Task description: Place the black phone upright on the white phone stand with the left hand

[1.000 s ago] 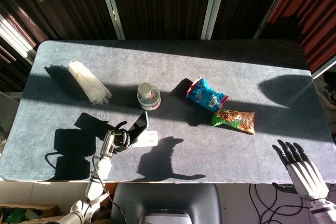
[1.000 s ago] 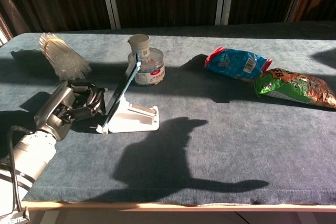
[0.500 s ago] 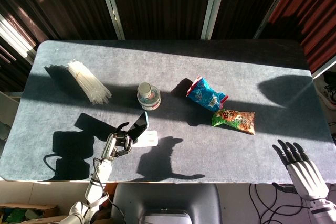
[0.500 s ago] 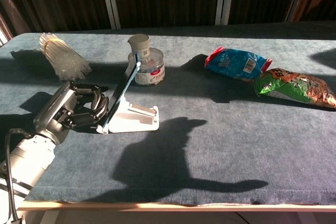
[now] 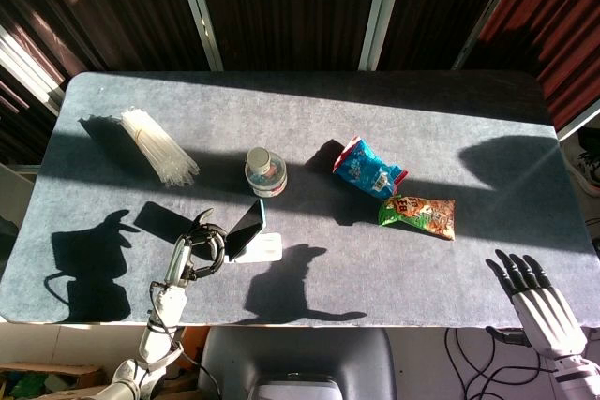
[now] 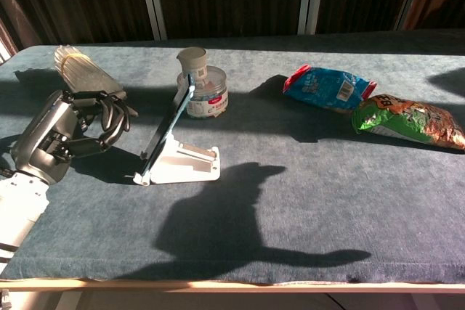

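Black against the white plastic under it, the phone (image 6: pixel 169 127) leans on the phone stand (image 6: pixel 183 164) with its long axis running steeply up and tilted back toward the right, its lower edge seated in the stand's front lip. The left hand (image 6: pixel 69 133) hangs just beside it on the stand's left, apart from the phone, fingers loosely curled and holding nothing. From that hand the phone lies to the right and slightly farther out. The right hand (image 5: pixel 536 302) rests with fingers spread and empty at the table's near right corner, well apart from everything, so the left is by far the nearer. Judging by how the phone sits, the placing looks done, and the left hand only needs room to draw away leftward without brushing it.
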Robot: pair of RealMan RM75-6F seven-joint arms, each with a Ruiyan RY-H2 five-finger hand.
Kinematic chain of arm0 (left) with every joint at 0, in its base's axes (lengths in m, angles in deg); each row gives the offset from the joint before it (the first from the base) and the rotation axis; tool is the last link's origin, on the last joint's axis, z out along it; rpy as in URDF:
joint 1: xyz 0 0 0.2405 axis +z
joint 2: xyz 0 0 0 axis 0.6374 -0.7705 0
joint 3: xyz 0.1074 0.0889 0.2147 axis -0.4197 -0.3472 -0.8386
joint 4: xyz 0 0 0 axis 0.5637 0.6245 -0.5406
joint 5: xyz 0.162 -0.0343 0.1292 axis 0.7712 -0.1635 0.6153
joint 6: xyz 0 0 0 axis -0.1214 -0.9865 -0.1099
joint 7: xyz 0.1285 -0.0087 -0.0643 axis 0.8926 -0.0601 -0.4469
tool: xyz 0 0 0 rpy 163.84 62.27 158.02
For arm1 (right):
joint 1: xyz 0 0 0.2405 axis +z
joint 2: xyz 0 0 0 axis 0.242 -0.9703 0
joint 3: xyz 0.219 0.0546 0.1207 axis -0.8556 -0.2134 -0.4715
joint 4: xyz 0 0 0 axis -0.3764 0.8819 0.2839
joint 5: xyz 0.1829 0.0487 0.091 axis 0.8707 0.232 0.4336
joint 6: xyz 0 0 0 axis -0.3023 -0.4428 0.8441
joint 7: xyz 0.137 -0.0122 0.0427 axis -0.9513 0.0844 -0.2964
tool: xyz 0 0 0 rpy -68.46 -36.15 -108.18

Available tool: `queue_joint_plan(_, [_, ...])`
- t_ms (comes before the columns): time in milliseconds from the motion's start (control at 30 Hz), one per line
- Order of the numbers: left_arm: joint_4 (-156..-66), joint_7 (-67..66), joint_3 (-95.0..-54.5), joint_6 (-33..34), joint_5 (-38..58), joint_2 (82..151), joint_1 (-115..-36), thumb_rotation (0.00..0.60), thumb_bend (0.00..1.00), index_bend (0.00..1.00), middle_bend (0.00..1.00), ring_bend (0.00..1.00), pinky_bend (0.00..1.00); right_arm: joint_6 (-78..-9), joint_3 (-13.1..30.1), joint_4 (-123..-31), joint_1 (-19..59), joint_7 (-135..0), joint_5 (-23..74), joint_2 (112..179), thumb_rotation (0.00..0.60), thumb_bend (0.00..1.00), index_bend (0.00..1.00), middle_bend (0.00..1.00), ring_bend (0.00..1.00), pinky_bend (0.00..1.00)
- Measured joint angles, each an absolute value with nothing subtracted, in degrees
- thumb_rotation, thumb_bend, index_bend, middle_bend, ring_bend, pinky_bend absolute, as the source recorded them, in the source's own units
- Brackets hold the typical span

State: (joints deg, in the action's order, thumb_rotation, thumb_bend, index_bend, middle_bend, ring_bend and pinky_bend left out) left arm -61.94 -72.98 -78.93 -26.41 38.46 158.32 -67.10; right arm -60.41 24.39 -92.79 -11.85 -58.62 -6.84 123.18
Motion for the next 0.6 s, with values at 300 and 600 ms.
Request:
queue_joint_plan(300, [-73.98,-71.50,-78.04,-31.69,39.91,150.79,-68.34,0.600,0.39,0.32,0.52,0.22,0.01,-59.85,24.45,-92.99,-11.75,-57.59,-6.70,123.52,0.600,0.11,0.00,0.00,0.00,0.00])
queue_joint_plan(600, [-94.03,-59.60,-76.97,-24.32,41.22,140.59,-73.77,0.600,0.40,0.13,0.36,0.05,0.00,-59.48,24.29,-93.07,-11.53,-57.73,-6.33,123.37,0.600,0.11,0.00,0.00,0.00,0.00])
